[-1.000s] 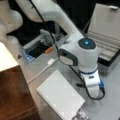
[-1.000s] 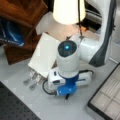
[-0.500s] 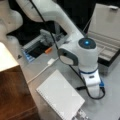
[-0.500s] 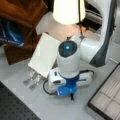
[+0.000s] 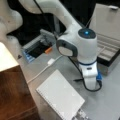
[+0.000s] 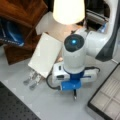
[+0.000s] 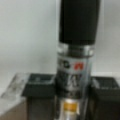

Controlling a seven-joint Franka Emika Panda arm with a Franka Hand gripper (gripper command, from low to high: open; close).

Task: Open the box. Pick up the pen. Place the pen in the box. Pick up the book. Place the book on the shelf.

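The wrist view settles the main point: the pen [image 7: 75,62], black at its upper end and silvery below, stands between the two dark fingers [image 7: 40,87] of the gripper [image 7: 72,87], which press against it from either side, so the gripper is clamped on the pen. In a front view the arm's wrist points straight down at the grey counter [image 5: 110,100], and the gripper itself is hidden there behind the white and blue wrist housing; in a front view a thin dark tip of the pen [image 6: 74,95] pokes out just beneath the blue part of the wrist, close to the counter [image 6: 50,105]. Taking the book as the landmark, the white spiral-bound book [image 5: 60,96] lies flat on the counter, and the wrist stands just beside it toward a front view's right, apart from it. The box [image 5: 110,47] sits beyond the wrist, farther from the book, with its lid raised and its grey compartments showing; its compartmented lining [image 6: 110,100] also shows at a front view's lower right. The shelf [image 5: 15,100], dark reddish wood with a pale top, stands on the book's other side, just beside it. A white cable [image 5: 42,70] runs over the counter between the book and an open tray beyond it.
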